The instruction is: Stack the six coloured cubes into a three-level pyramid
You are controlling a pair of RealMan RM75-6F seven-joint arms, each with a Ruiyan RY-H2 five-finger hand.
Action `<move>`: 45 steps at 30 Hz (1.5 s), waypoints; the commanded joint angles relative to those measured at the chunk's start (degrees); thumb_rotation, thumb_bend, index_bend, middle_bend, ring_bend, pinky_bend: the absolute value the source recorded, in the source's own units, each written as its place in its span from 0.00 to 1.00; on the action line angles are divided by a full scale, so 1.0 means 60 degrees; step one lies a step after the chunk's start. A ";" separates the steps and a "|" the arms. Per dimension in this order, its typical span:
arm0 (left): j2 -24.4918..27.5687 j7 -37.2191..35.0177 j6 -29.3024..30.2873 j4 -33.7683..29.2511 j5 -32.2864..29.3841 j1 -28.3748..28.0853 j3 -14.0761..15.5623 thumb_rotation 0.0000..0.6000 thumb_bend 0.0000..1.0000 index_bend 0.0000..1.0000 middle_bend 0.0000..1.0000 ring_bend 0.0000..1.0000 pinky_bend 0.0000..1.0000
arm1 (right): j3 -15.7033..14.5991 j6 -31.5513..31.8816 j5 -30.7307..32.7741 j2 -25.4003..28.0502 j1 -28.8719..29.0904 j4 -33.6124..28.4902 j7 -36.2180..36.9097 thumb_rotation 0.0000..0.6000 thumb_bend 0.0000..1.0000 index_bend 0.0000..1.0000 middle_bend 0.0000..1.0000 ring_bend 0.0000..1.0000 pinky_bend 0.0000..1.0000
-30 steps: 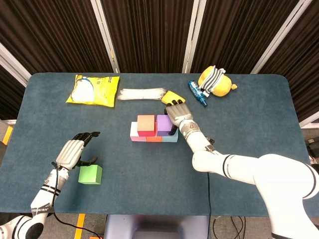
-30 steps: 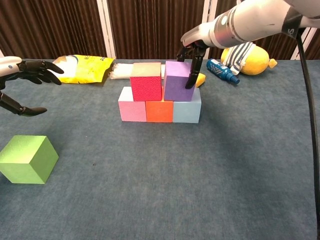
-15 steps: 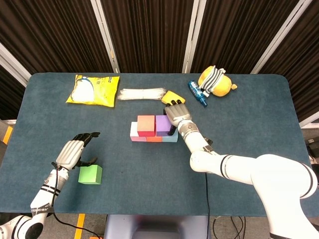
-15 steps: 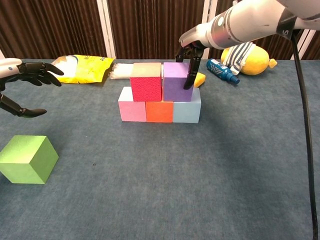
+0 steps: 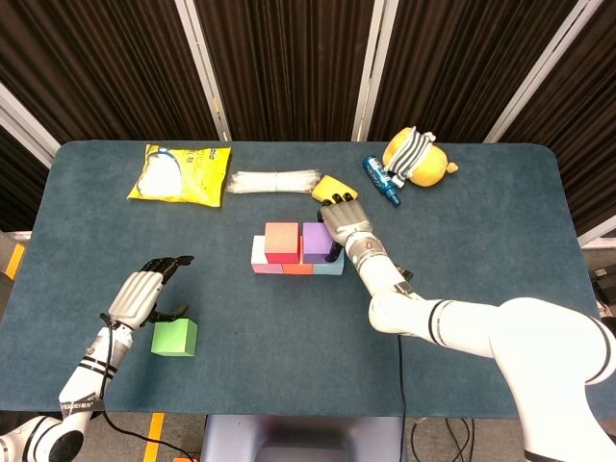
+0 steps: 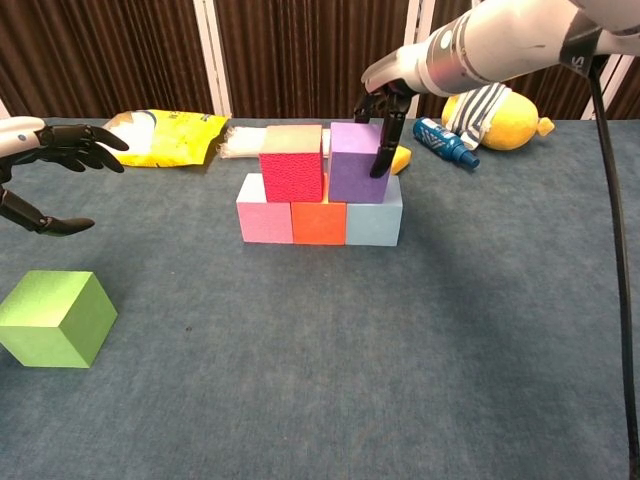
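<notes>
1. The right hand (image 6: 385,125) is at the purple cube (image 6: 355,163), its dark fingers (image 6: 384,150) pointing down along the cube's right face. Whether the cube is truly gripped or only touched I cannot tell from either view.
2. The right arm reaches in from the right side across the surface (image 6: 400,350), its forearm slanting down toward the stack.
3. The purple cube sits on the second level just beside the red cube (image 6: 291,163), with a thin gap between them. Below them lie the pink cube (image 6: 264,221), the orange cube (image 6: 318,222) and the light blue cube (image 6: 374,223), side by side in a row.
4. The step in hand looks like squaring up the second level; two levels are built and only the top is missing.
5. The left hand (image 5: 142,291) hovers with fingers spread and nothing in it, just above and left of the green cube (image 5: 174,337), which rests on the surface well apart from the stack.
6. The next move likely calls for the right hand to clear away, and for the left hand to grasp the green cube and set it centred over the seam between red and purple.
</notes>
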 commanded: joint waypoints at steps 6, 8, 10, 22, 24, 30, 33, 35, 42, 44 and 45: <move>-0.0012 -0.0005 -0.0043 0.0029 -0.0037 -0.0005 0.0004 1.00 0.30 0.14 0.18 0.15 0.16 | 0.0002 -0.0035 0.0087 -0.0111 0.0032 0.0102 -0.0102 1.00 0.27 0.47 0.22 0.08 0.14; -0.0022 -0.0028 -0.0052 0.0048 -0.0044 -0.0004 0.0004 1.00 0.30 0.14 0.18 0.15 0.16 | -0.0005 -0.0043 0.0116 -0.0145 0.0041 0.0140 -0.0136 1.00 0.27 0.47 0.22 0.08 0.14; -0.0030 -0.0040 -0.0052 0.0065 -0.0045 0.0000 0.0005 1.00 0.30 0.14 0.18 0.15 0.16 | -0.0012 -0.0033 0.0140 -0.0171 0.0049 0.0157 -0.0171 1.00 0.27 0.46 0.22 0.08 0.13; -0.0029 -0.0061 -0.0034 0.0057 0.0022 0.0000 0.0013 1.00 0.30 0.14 0.18 0.15 0.16 | 0.0044 0.0040 0.0077 -0.0086 -0.0019 -0.0060 -0.0191 1.00 0.27 0.26 0.20 0.07 0.11; -0.0027 -0.0054 -0.0050 0.0056 0.0024 -0.0015 0.0007 1.00 0.30 0.14 0.18 0.15 0.16 | 0.0060 0.0049 0.0040 -0.0054 -0.0043 -0.0128 -0.0173 1.00 0.27 0.22 0.20 0.07 0.11; 0.0033 -0.0113 -0.0172 0.0145 0.0053 -0.0138 -0.0078 1.00 0.30 0.14 0.18 0.15 0.16 | 0.0336 0.0174 -0.0425 0.0608 -0.0427 -0.0878 0.0365 1.00 0.27 0.04 0.14 0.02 0.09; 0.0060 -0.0253 -0.0201 0.0243 0.0117 -0.0194 -0.0128 1.00 0.30 0.14 0.18 0.15 0.16 | 0.0517 0.0313 -0.0952 0.1198 -0.0874 -0.1451 0.0881 1.00 0.27 0.02 0.12 0.01 0.09; 0.0093 -0.0369 -0.0248 0.0314 0.0174 -0.0246 -0.0157 1.00 0.30 0.15 0.18 0.15 0.16 | 0.0614 0.0407 -0.1335 0.1598 -0.1232 -0.1791 0.1257 1.00 0.27 0.02 0.12 0.00 0.09; 0.0037 -0.1076 -0.0667 0.0684 0.0704 -0.0635 -0.0153 1.00 0.30 0.20 0.19 0.15 0.15 | 0.0758 0.0224 -0.2194 0.2054 -0.2178 -0.1854 0.2269 1.00 0.27 0.02 0.11 0.00 0.09; -0.0040 -0.1196 -0.0926 0.0890 0.0844 -0.0873 -0.0170 1.00 0.30 0.21 0.18 0.14 0.12 | 0.0815 -0.0049 -0.2271 0.1929 -0.2318 -0.1562 0.2527 1.00 0.27 0.02 0.10 0.00 0.09; -0.0073 -0.1235 -0.1070 0.0992 0.0888 -0.0993 -0.0179 1.00 0.30 0.21 0.17 0.13 0.11 | 0.0851 -0.0164 -0.2293 0.1847 -0.2359 -0.1403 0.2636 1.00 0.27 0.02 0.10 0.00 0.09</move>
